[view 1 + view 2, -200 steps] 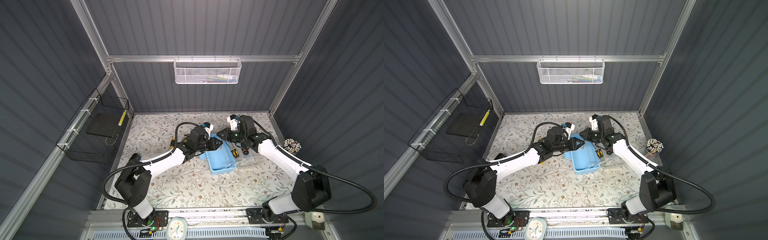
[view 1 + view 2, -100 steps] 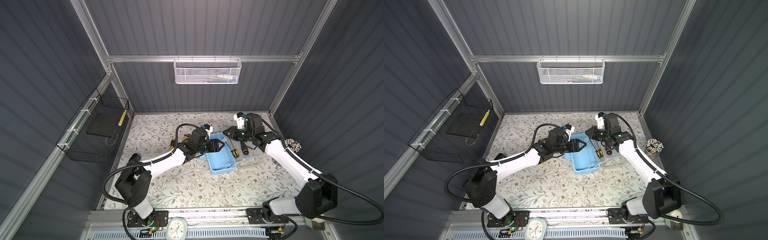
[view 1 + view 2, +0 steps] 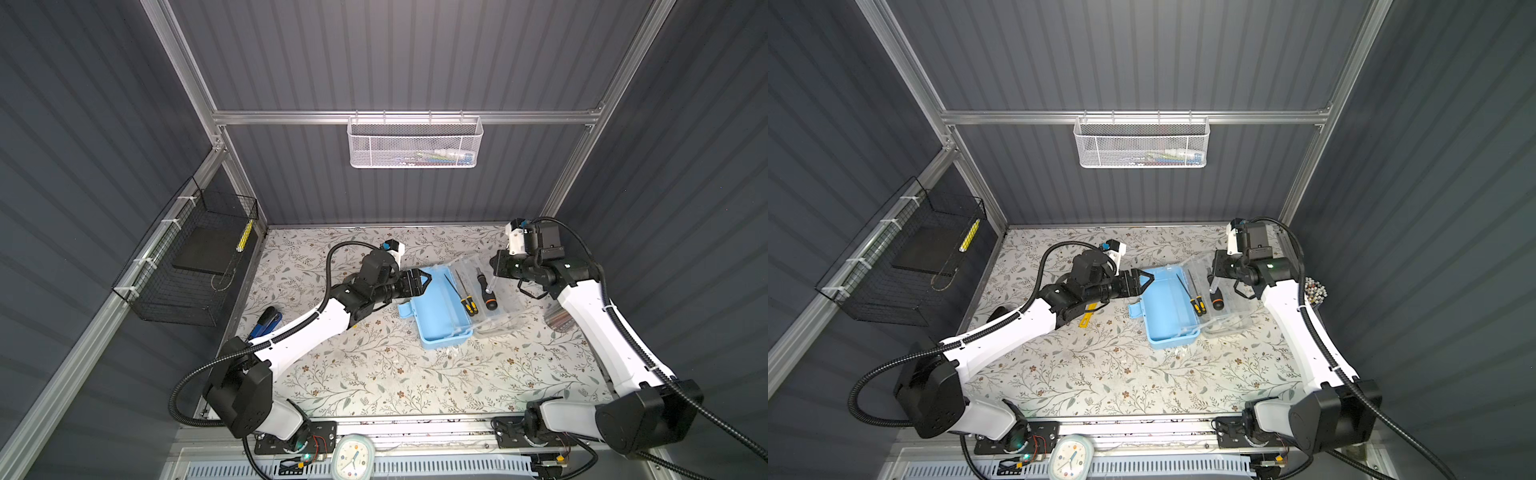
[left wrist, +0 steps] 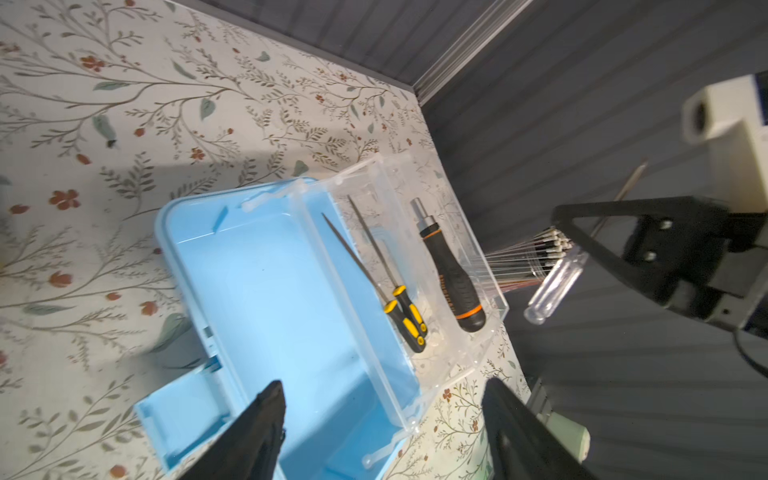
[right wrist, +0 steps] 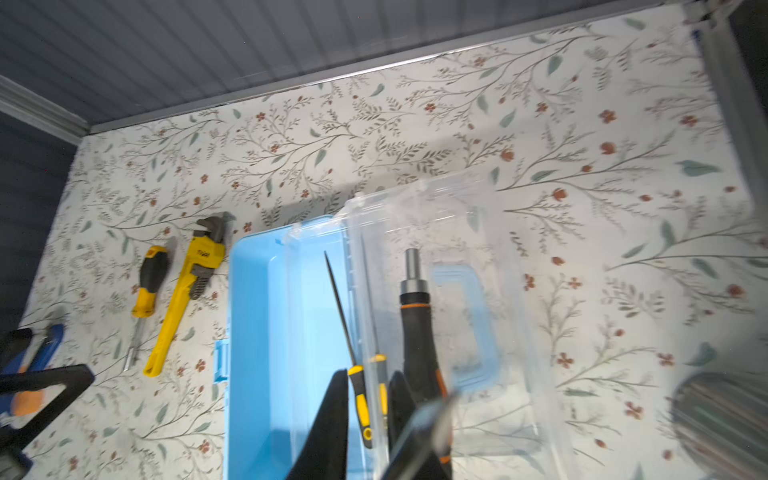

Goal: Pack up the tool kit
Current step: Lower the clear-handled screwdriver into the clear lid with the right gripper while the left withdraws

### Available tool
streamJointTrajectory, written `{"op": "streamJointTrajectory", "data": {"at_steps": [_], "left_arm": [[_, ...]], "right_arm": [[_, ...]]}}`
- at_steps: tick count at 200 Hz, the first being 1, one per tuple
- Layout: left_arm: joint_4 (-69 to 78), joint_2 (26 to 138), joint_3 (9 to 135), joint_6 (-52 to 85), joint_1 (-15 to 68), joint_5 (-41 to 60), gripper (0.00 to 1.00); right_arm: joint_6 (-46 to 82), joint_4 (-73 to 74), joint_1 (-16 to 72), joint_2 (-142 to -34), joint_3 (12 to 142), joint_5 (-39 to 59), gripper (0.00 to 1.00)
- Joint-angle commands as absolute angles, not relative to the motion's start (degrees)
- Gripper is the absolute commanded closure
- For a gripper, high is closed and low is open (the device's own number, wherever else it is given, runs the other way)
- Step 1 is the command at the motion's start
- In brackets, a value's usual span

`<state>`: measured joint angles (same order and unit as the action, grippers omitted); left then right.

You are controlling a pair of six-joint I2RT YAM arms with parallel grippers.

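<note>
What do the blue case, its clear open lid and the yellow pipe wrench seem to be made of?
Blue case: likely moulded plastic, smooth with a soft sheen and rounded corners.
Lid: clear glossy plastic; the floral tabletop shows through.
Yellow pipe wrench: probably painted metal, its toothed head bare grey.

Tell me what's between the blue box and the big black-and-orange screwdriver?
Two thin tools with yellow-and-black handles lie on the clear lid, between the blue box and the screwdriver. The left wrist view shows it.

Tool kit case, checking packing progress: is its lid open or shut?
Open: the clear lid lies swung back beside the blue tray, an orange-black screwdriver resting in it.
</note>
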<state>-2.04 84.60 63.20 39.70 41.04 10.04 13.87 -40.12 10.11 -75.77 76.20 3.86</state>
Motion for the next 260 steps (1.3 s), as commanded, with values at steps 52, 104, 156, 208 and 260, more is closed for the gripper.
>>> {"op": "streamJointTrajectory", "data": {"at_steps": [52, 104, 156, 208, 260], "left_arm": [[-8.7, 82.5, 59.1, 35.8, 36.0, 10.3, 0.24], [-10.7, 81.3, 57.6, 34.4, 33.3, 9.8, 0.24], [-12.3, 80.1, 55.7, 33.5, 31.1, 9.9, 0.23], [-13.8, 79.2, 54.9, 32.6, 29.0, 9.4, 0.22], [-14.1, 78.7, 54.5, 32.7, 28.3, 9.7, 0.22]], "right_arm": [[2.0, -51.7, 10.4, -84.0, 80.7, -13.1, 1.0], [-0.9, -51.2, 12.1, -90.4, 82.4, -20.8, 1.0], [-0.4, -48.7, 13.1, -94.3, 81.4, -20.1, 1.0], [0.0, -48.9, 13.1, -95.7, 81.3, -19.1, 0.94], [-0.3, -48.1, 13.1, -96.5, 79.9, -19.2, 0.9]]}}
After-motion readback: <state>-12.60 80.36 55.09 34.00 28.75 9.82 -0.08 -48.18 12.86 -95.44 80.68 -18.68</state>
